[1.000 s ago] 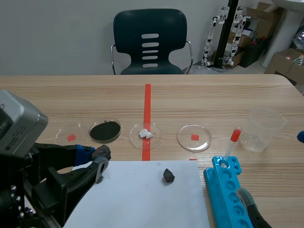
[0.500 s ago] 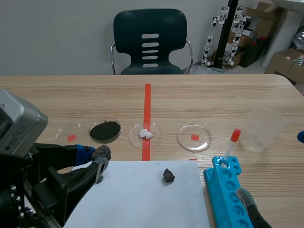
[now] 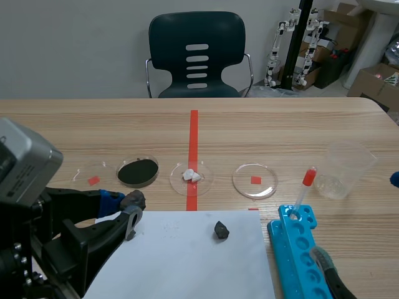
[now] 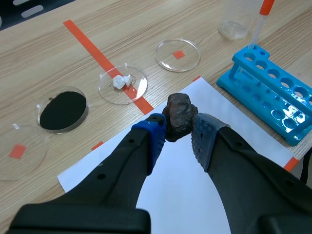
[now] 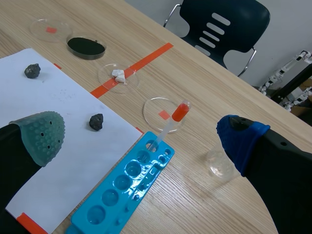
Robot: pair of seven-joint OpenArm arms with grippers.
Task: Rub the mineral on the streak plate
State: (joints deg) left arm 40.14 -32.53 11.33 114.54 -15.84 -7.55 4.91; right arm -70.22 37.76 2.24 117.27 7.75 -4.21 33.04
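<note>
Two dark rocks in the scene view: the mineral (image 3: 133, 199) is pinched in the left jaws at the far left corner of the white streak plate (image 3: 187, 265), well above it, and a second rock (image 3: 221, 230) lies loose mid-sheet. Left wrist view: jaws narrow, pads (image 4: 155, 136) clamped on the mineral's sides, leaving its underside free for rubbing. Right wrist view: right jaws wide and empty, blue rack (image 5: 126, 195) ahead between them, probably parked out of the way.
</note>
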